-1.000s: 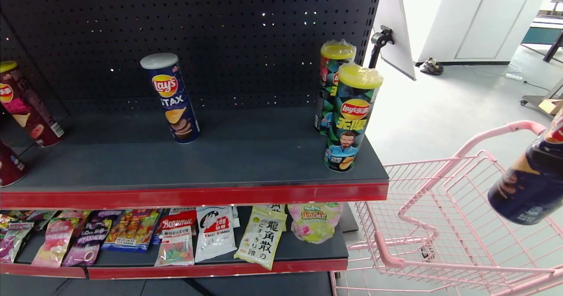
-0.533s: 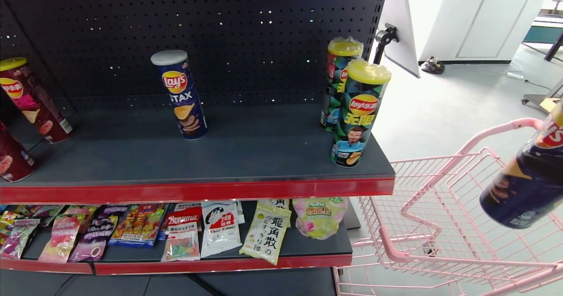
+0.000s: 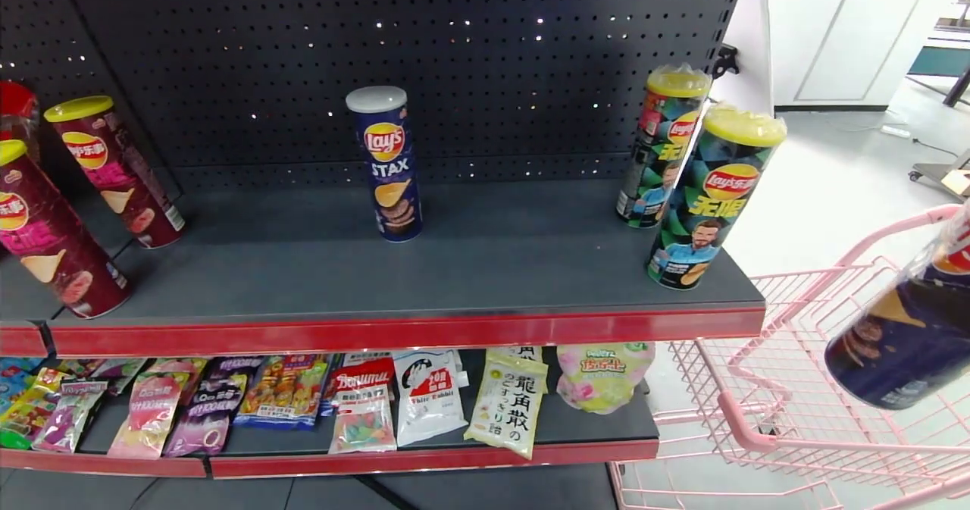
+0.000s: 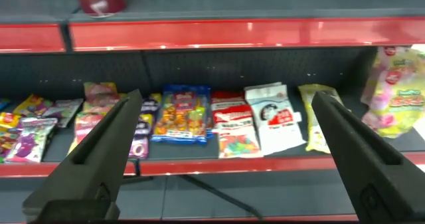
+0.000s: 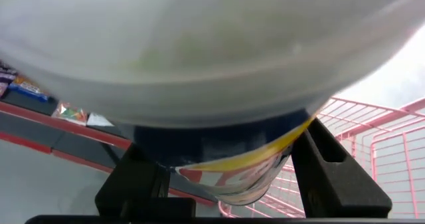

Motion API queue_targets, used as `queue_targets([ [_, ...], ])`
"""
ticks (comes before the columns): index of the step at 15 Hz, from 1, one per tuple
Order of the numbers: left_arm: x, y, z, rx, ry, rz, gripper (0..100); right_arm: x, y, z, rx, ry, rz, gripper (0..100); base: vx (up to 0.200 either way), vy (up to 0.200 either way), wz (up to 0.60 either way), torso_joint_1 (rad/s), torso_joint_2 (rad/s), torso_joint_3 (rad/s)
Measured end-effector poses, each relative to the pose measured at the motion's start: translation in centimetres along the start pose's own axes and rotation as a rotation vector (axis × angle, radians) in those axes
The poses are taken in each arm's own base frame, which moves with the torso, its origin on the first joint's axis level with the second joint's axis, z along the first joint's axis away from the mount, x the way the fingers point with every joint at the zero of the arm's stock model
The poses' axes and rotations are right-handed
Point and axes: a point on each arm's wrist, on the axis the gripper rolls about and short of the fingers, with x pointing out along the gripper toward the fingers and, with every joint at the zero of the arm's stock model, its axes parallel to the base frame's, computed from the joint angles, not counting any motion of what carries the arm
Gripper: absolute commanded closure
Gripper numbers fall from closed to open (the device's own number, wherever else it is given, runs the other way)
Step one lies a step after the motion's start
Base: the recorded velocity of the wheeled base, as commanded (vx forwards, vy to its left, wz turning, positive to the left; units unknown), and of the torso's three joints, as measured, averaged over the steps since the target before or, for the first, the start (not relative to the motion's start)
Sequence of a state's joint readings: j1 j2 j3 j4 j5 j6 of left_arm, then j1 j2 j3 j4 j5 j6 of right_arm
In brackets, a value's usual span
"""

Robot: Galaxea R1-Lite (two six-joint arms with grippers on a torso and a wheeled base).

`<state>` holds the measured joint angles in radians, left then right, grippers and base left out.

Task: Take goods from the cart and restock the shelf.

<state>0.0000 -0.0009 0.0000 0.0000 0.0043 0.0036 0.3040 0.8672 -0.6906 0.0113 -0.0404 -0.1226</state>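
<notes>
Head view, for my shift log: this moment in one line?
right claw: shut on blue can, near pink cart | left claw: open, facing snack bags

Dark shelf with maroon cans, a blue can, two green cans; snack bags below.

Shop: stocked shelf, pink cart.

Pale grey floor, white wall panels
</notes>
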Motion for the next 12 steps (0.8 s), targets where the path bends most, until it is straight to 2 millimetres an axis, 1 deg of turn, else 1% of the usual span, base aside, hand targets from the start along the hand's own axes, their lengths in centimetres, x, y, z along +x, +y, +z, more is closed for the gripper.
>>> queue_targets([
  [8,0.00,0.00,0.00,0.000,0.000,-0.001,0,-0.08,0.10,-0.15,-0.001,-0.005,0.035,100,0.000,0.200,0.00,0.003,0.00,0.001],
  [10,0.00,0.00,0.00,0.001,0.000,-0.001,0,-0.08,0.10,-0.16,-0.001,-0.006,0.037,100,0.000,0.000,0.00,0.000,0.00,0.000],
  [12,0.00,0.00,-0.01,0.001,0.001,0.000,0,-0.12,0.25,-0.28,-0.005,-0.013,0.089,100,0.000,0.000,0.00,0.000,0.00,0.000],
])
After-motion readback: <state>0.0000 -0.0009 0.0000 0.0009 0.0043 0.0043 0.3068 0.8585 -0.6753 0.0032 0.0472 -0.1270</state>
